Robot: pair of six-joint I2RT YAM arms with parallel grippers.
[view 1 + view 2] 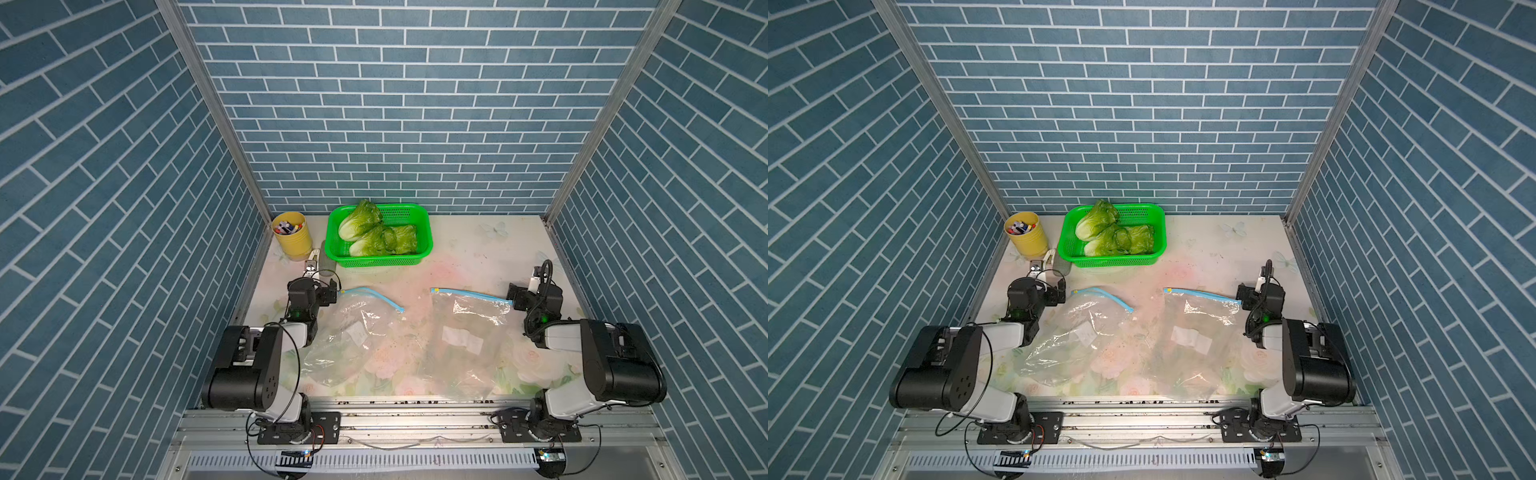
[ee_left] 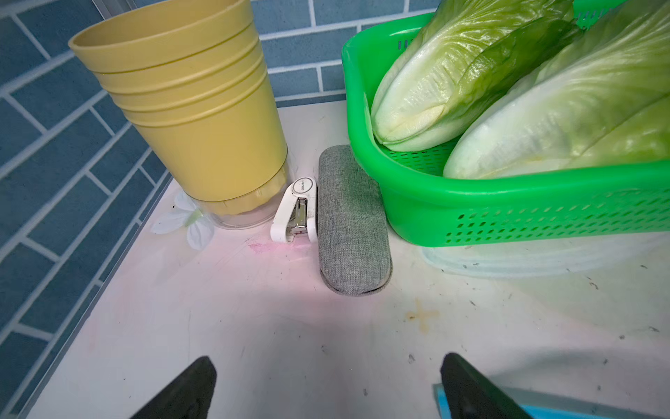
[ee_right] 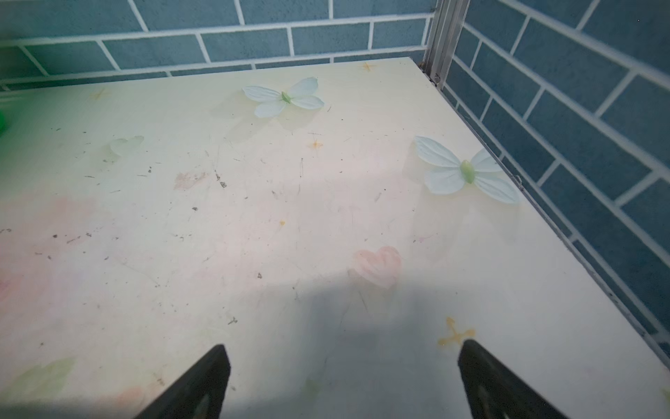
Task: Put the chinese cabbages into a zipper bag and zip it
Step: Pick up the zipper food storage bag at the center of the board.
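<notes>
A: Both top views?
B: Cabbages (image 1: 376, 232) in green basket (image 1: 378, 261) at bench (image 1: 478, 257) rear; zipper bags (image 1: 461, 332) flat, nearer arms.
A: Left wrist?
B: Left tool (image 2: 328, 359) spread, pinching nothing; basket ahead.
A: Right wrist?
B: Right tool (image 3: 344, 344) spread over bench.

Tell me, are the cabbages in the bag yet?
Not yet; nothing looks done. The chinese cabbages lie in the green basket. In hand: nothing; the left hand and right hand are open and empty, near two empty zipper bags. Left: move the cabbages into a bag, then zip it.
</notes>
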